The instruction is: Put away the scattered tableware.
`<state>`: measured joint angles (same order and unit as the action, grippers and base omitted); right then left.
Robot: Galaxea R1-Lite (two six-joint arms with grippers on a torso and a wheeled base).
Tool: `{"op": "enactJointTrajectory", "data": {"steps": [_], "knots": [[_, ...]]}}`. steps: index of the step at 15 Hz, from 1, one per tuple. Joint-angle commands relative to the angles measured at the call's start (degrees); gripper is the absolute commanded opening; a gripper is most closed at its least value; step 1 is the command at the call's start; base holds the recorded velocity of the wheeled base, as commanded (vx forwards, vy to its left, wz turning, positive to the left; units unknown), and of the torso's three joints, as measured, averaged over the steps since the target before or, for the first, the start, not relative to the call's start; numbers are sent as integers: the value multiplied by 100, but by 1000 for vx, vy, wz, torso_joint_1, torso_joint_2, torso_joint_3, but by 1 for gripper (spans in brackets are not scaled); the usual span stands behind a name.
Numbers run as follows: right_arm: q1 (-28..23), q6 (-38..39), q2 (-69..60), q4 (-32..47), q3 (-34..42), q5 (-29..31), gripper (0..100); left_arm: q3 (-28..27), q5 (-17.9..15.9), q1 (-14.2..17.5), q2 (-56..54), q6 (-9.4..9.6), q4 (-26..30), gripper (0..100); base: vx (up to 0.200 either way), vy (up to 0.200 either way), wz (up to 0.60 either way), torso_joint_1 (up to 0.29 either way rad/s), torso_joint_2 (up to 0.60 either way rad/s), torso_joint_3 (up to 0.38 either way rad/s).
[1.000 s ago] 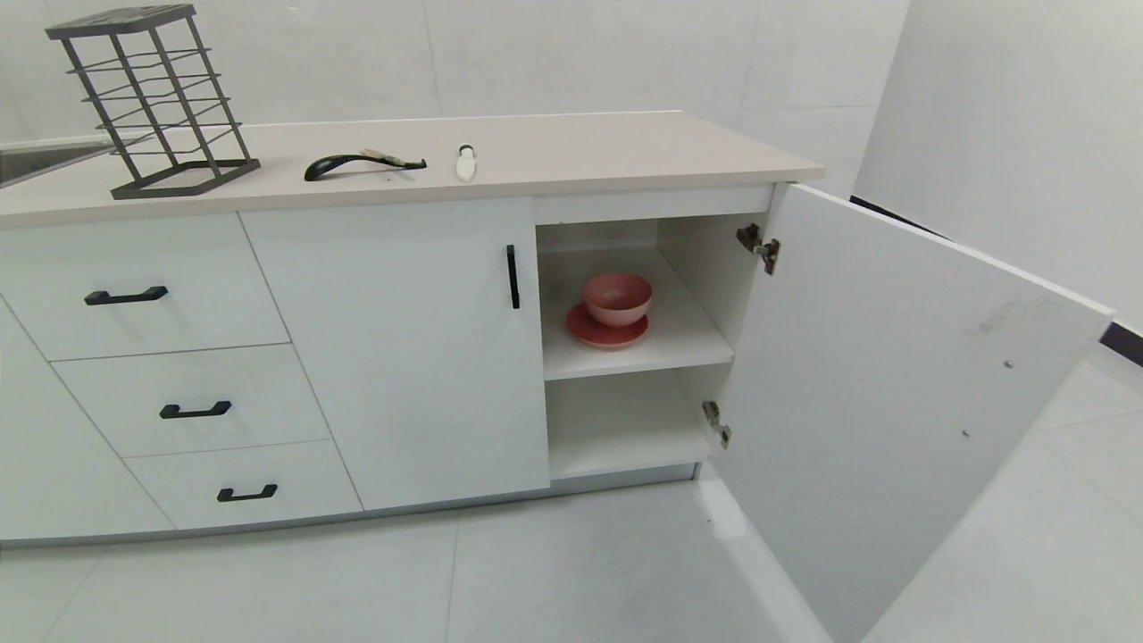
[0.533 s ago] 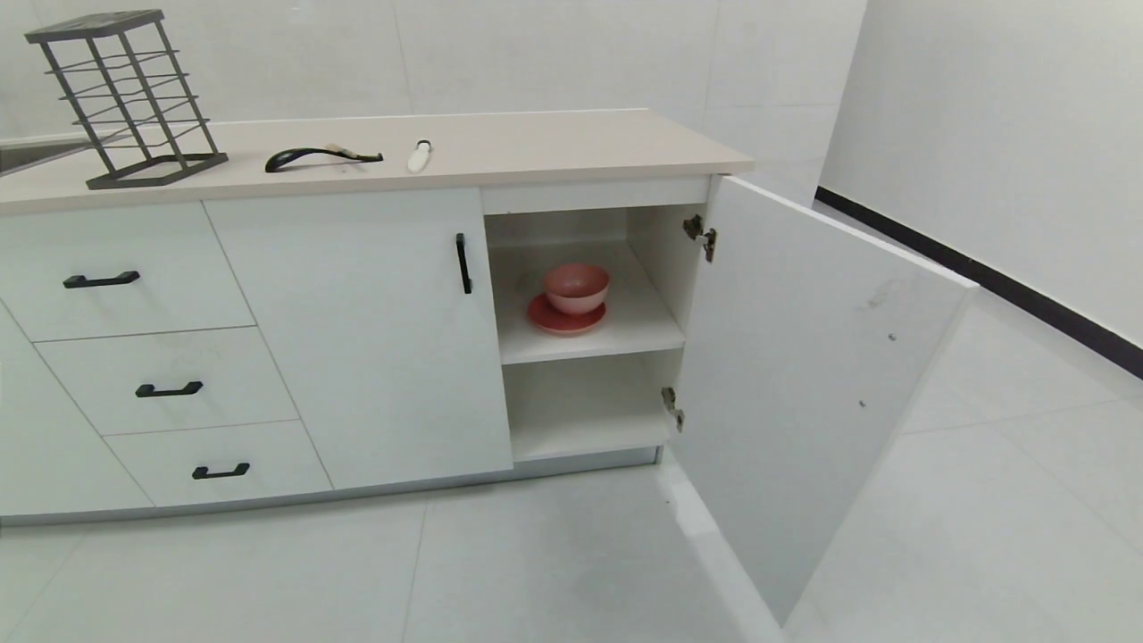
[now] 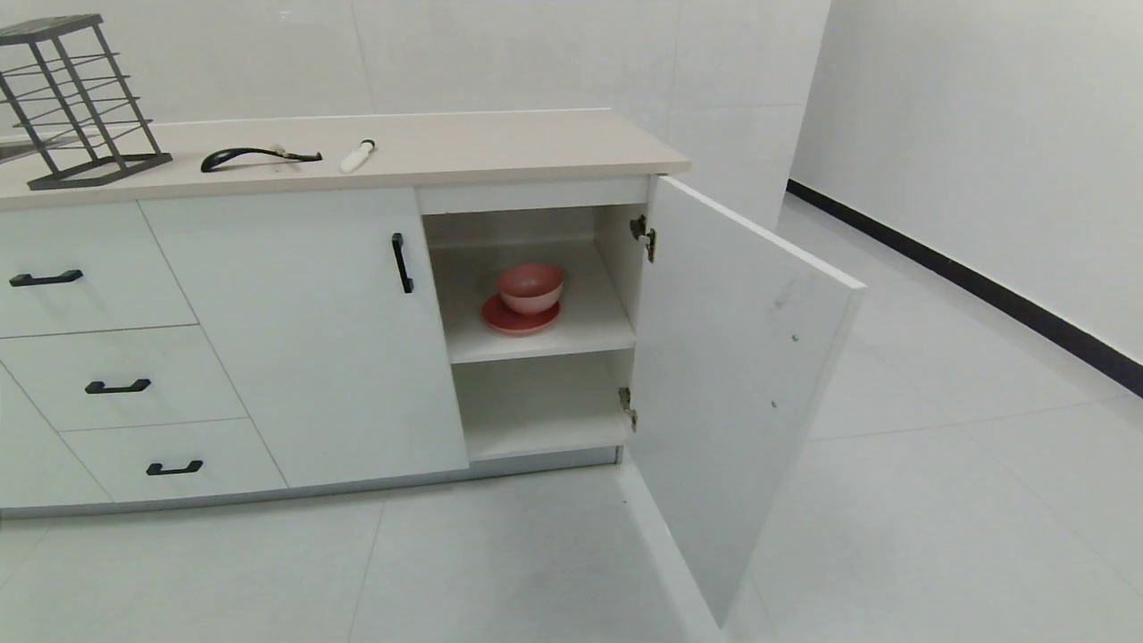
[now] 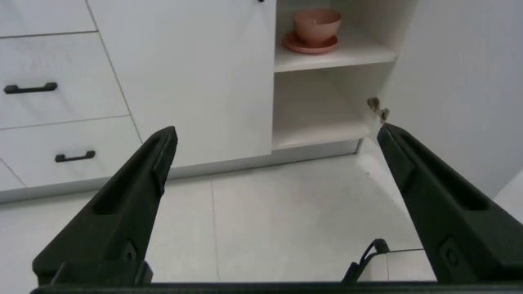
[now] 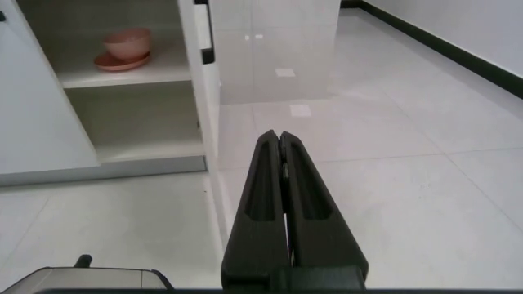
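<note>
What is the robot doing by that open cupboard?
It is holding nothing right now. Its left gripper is open and its right gripper is shut, both above the floor before the cupboard. The door stands open, with a pink bowl on a red plate on the upper shelf. A black spoon and a white utensil lie on the counter, not yet put away.
</note>
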<state>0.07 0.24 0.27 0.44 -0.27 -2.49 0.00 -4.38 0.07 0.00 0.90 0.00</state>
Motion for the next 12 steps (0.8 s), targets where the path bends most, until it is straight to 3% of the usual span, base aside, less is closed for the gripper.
{"op": "enactJointTrajectory", "data": {"steps": [1,4,5,6,7,8,9,12], "knots": [[1,-51,8,0,0,-15,0,0,-2,1,0,15,0,100,0,-200,0,-2,-2,-2],[1,-86,17,-44,-79,-15,0,0,-2,1,0,6,0,100,0,0,0,0,0,0],[-113,-24,254,-492,-1019,-15,0,0,-2,1,0,6,0,100,0,0,0,0,0,0],[-122,-51,852,-721,-1731,-68,0,0,-11,1,0,-2,0,100,0,0,0,0,0,0],[-113,-130,1177,-721,-1951,-235,0,0,-11,1,0,-2,0,100,0,0,0,0,0,0],[-130,-306,1793,-729,-2083,-868,0,0,-2,1,0,-2,0,100,0,0,0,0,0,0],[-95,-323,2381,-782,-2144,-1035,0,0,7,1,0,6,0,100,0,0,0,0,0,0],[265,-314,3946,-1652,-2337,-1052,0,0,7,1,0,24,0,100,0,0,0,0,0,0]]}}
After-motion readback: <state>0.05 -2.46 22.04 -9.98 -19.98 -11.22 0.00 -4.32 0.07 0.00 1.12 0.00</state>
